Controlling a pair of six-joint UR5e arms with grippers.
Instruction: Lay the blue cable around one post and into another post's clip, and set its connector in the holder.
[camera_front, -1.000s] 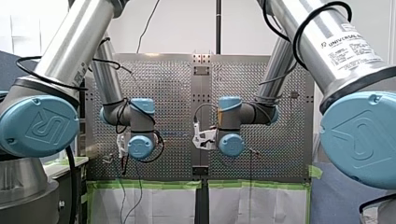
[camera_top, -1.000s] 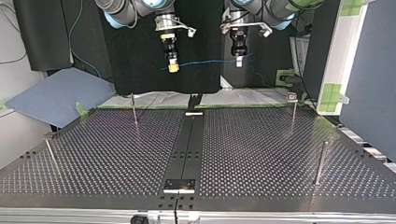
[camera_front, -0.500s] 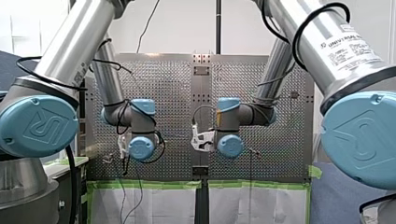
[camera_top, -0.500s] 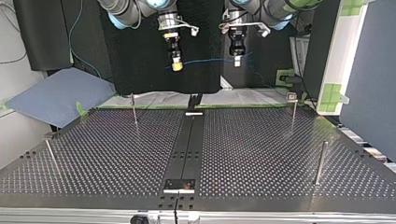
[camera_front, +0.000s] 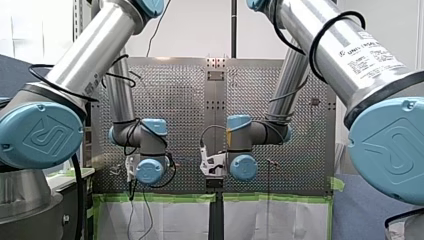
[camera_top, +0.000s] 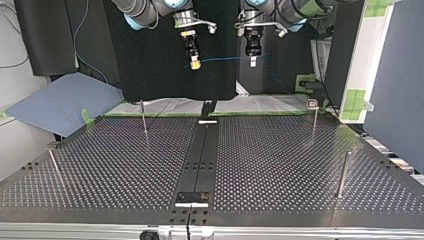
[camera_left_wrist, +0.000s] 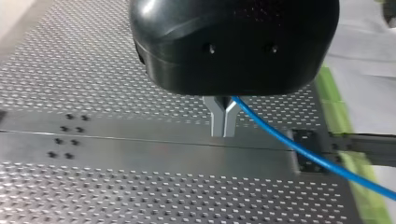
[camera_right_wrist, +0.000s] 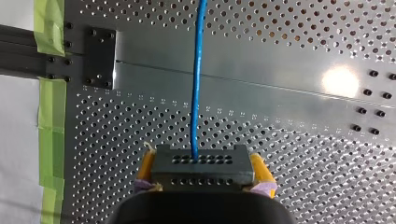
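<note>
Both grippers hang high over the table's far edge in the top view, with the blue cable (camera_top: 224, 59) stretched between them. My right gripper (camera_top: 195, 64) has yellow pads (camera_right_wrist: 259, 169) shut on the cable's dark connector (camera_right_wrist: 201, 165), and the blue cable (camera_right_wrist: 198, 70) runs straight ahead out of it. My left gripper (camera_left_wrist: 223, 123) has its metal fingers shut on the blue cable (camera_left_wrist: 303, 151), which trails off to one side. In the top view my left gripper (camera_top: 253, 59) is at the right of the pair. In the front view only the wrists show, and both grippers are hidden.
Thin posts stand on the perforated table (camera_top: 280, 165): one at the top view's left back (camera_top: 143, 116), one with a clip head at the right back (camera_top: 314, 117), a thicker one at the right (camera_top: 343, 174), a slanted one at the left (camera_top: 54, 164). A dark centre strip (camera_top: 202, 155) carries small plates.
Both grippers have moved slightly farther back in the top view, cable still held. My right gripper has moved toward my left one. In the front view both wrists have dropped toward the table's near edge.
</note>
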